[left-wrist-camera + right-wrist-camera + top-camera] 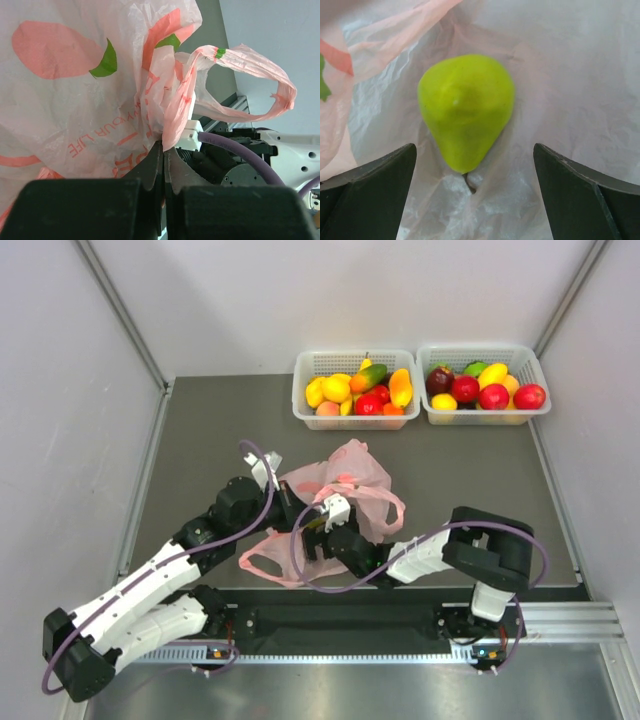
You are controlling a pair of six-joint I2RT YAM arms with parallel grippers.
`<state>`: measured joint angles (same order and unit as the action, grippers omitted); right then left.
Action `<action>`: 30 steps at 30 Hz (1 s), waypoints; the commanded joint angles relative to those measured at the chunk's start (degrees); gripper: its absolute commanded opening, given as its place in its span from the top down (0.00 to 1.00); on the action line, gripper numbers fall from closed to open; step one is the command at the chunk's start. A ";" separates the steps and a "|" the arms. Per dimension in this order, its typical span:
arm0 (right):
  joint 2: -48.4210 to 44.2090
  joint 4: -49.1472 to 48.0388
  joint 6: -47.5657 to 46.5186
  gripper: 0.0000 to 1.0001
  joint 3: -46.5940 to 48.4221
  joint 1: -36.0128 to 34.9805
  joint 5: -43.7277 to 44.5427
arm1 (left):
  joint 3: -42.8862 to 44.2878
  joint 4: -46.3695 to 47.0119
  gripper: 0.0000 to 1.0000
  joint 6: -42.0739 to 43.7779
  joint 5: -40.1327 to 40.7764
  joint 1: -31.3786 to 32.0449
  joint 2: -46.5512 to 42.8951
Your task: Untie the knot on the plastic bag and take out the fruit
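The pink plastic bag (340, 472) lies crumpled mid-table and fills the left wrist view (75, 90). My left gripper (288, 504) is shut on a bunched fold of the bag's film (164, 145). One handle loop (250, 82) hangs free to the right and another (262, 565) lies near the front edge; no tied knot shows. My right gripper (320, 530) reaches into the bag's mouth. In the right wrist view it is open (474, 146), with a yellow-green pear-shaped fruit (465, 107) lying on the film just ahead, between the fingers, untouched.
Two white baskets stand at the back: the left one (356, 354) holds several yellow, orange, red and green fruits, the right one (478, 348) several red, yellow and green ones. Grey walls close in on both sides. The right arm's purple cable (235, 147) runs beside my left fingers.
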<state>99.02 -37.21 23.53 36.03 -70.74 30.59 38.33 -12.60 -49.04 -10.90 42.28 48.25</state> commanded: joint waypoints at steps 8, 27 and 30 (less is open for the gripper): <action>4.25 -26.86 -13.68 0.00 -2.72 -0.54 -0.35 | 2.98 3.90 1.00 0.17 -2.46 0.43 1.15; 16.90 -47.60 -21.95 0.00 -0.09 -1.15 -4.92 | 6.41 2.23 1.00 -1.94 1.65 0.43 4.22; 20.58 -49.78 -21.68 0.00 1.14 -1.42 -4.66 | 4.57 3.19 1.00 -2.99 4.03 0.43 3.87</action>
<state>116.40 -77.19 8.45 34.20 -69.87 32.91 42.74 -20.97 -49.54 -10.83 42.50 52.03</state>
